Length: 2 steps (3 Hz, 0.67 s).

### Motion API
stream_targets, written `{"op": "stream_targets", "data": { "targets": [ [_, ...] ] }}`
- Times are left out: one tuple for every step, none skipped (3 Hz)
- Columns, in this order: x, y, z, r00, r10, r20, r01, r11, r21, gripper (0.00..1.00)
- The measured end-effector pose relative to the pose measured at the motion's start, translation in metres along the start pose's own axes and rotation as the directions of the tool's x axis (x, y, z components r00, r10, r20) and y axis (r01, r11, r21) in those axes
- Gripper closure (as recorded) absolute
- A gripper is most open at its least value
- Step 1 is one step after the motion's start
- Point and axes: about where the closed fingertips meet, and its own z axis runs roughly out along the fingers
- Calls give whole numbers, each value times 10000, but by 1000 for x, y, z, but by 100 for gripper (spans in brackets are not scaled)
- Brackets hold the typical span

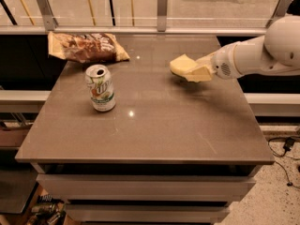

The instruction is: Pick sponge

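Note:
The pale yellow sponge (181,63) is at the right rear of the grey table (154,130), held just above the surface with a shadow under it. My gripper (198,72) reaches in from the right on a white arm (262,53). Its flat pale-yellow fingers are closed on the sponge's right end.
A green-and-white soda can (100,88) stands upright left of centre. A crinkled brown-and-tan snack bag (86,47) lies at the back left corner. A metal rail with glass panels (161,13) runs behind the table. The table top ends at the right edge.

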Motion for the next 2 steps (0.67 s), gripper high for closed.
{"op": "stream_targets", "data": {
  "targets": [
    [-14, -2, -20, 9999, -100, -44, 100, 9999, 71, 100],
    [-25, -6, -42, 9997, -212, -76, 213, 9997, 132, 100]
  ]
}}
